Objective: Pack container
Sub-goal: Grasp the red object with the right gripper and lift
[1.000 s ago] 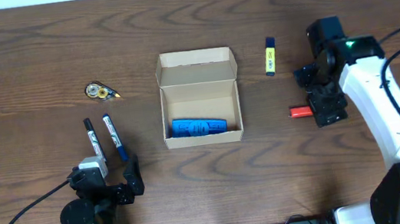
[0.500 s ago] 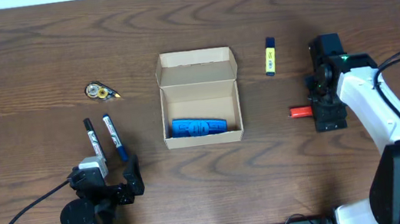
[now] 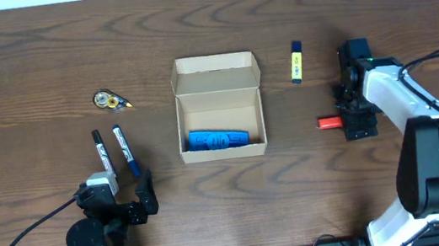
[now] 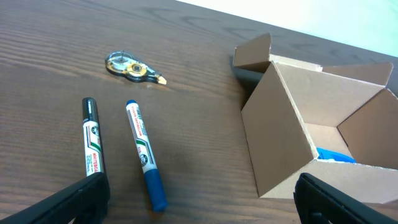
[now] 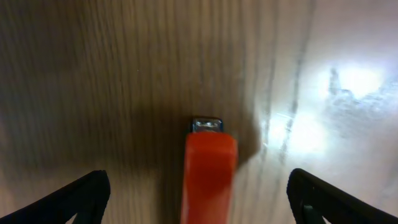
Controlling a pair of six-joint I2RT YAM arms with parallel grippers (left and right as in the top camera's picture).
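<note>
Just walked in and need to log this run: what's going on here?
The right tool is open above a small red item lying on the table to the right of the container, fingers either side, nothing gripped. The open cardboard container holds one blue item. The left tool sits open near the table's front, facing a black marker and a blue marker. A yellow highlighter and a correction tape roller also lie outside.

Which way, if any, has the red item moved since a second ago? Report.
No. The red item sits at the same spot right of the container, below the yellow highlighter.
</note>
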